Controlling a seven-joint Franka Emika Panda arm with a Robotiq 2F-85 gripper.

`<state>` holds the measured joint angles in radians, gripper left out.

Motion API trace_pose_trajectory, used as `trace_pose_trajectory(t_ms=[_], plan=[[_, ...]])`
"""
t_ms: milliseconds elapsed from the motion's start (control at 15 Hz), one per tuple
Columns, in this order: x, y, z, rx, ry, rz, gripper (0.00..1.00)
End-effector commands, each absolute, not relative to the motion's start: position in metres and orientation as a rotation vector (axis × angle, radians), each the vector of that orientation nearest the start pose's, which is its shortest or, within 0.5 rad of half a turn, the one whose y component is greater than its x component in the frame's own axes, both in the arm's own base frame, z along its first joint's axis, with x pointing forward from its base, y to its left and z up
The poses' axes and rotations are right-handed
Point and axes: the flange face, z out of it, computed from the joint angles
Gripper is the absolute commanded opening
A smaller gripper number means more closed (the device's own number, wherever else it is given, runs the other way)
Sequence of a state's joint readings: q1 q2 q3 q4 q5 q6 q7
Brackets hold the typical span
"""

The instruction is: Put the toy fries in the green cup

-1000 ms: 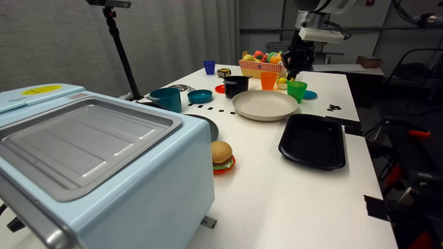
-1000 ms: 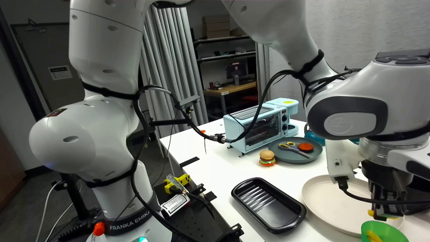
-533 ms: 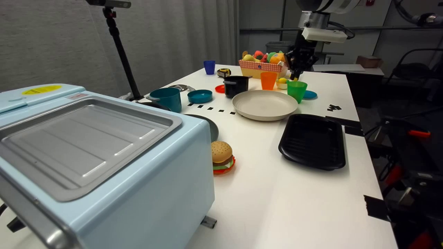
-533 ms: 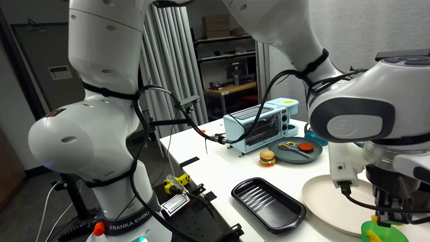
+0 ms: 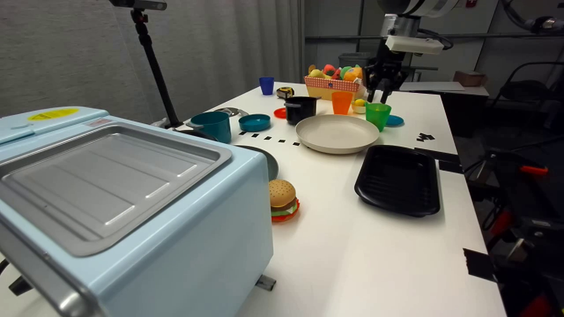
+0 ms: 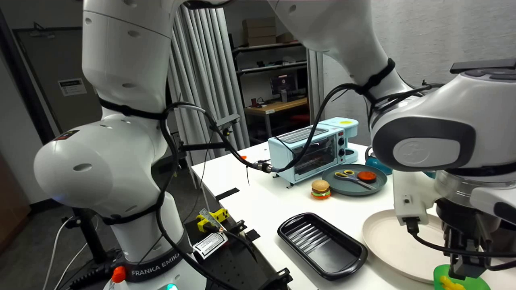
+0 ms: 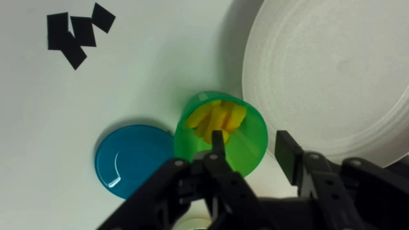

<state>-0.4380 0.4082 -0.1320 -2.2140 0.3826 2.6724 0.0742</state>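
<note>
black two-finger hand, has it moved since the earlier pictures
Yes, slightly rightward in an exterior view: the hand now lines up with the middle of the unmoved bright-green plastic cup.

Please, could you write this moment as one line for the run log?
fries: inside green cup | fingers: apart, nothing held | plate: beside green cup

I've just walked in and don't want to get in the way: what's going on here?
The robot's gripper hangs over the green cup, jaws apart, holding nothing. Yellow toy fries lie inside the cup, so that placing looks done. The cup stands upright between a pale plate and a small blue dish.
</note>
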Motion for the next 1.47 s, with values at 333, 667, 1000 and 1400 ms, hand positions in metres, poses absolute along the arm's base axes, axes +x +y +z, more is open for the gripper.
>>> trace_pose_trajectory(t_ms=[333, 667, 1000, 1400], plan=[[0.451, -0.316, 0.205, -2.644, 1.397, -0.098, 1.00], [0.455, -0.310, 0.215, -2.653, 1.372, -0.115, 1.00], [0.462, -0.311, 0.216, -2.672, 1.392, -0.139, 1.00], [0.463, -0.310, 0.223, -2.672, 1.386, -0.154, 1.00]])
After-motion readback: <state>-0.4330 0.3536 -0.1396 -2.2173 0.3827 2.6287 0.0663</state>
